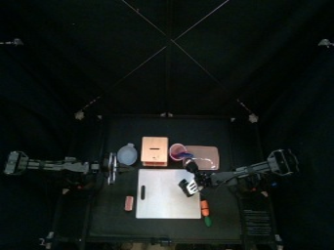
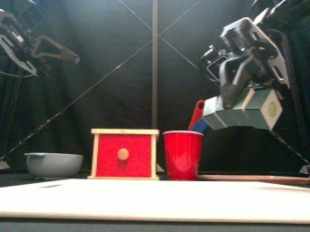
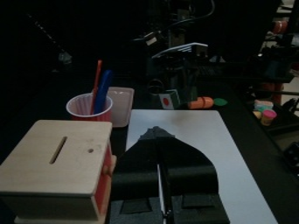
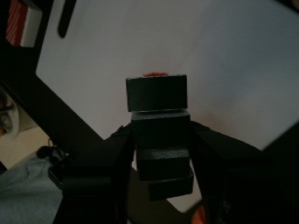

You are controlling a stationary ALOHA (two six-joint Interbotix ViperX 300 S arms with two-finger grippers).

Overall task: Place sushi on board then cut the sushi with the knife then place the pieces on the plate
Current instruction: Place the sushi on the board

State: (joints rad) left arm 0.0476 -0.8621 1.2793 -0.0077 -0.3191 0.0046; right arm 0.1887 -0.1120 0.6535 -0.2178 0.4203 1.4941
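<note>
The right gripper [image 4: 160, 131] was clenched on the dark green sushi roll [image 4: 158, 94], holding it in the air over the right half of the white cutting board [image 1: 163, 190], higher than the rim of the red cup [image 2: 183, 154]. Along the back of the board stood the blue-grey bowl [image 1: 127, 154], the wooden box [image 1: 156, 149] with its red drawer front, the red cup with a blue knife [image 3: 103, 87] and a red knife [image 3: 96, 77], and the pink tray [image 1: 206, 153]. The left gripper [image 3: 158, 133] hung over the board's left edge beside the box, its jaws pressed together on nothing. Small toy foods [image 1: 206, 206] lay by the board's front right corner.
</note>
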